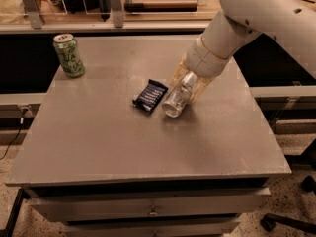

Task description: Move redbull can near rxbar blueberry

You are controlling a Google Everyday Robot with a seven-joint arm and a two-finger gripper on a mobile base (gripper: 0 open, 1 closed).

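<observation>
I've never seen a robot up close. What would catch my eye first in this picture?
First, the big white arm reaching in from the upper right. Its gripper is opening around the redbull can, tilted just right of the rxbar blueberry near the middle of the grey table. A green-patterned can stands alone at the far left corner.

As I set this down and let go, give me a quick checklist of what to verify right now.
1. Grip: opening. The hand, just right of the table's middle, is letting go of the redbull can.
2. Nearness: ok. The can is just right of the rxbar blueberry.
3. Clearance from the bar: ok. A narrow gap shows.
4. Can resting on the table: cannot tell. It is tilted, lower end close to the surface.
5. The green can out of the way: ok. It stands upright at the far left corner.
</observation>
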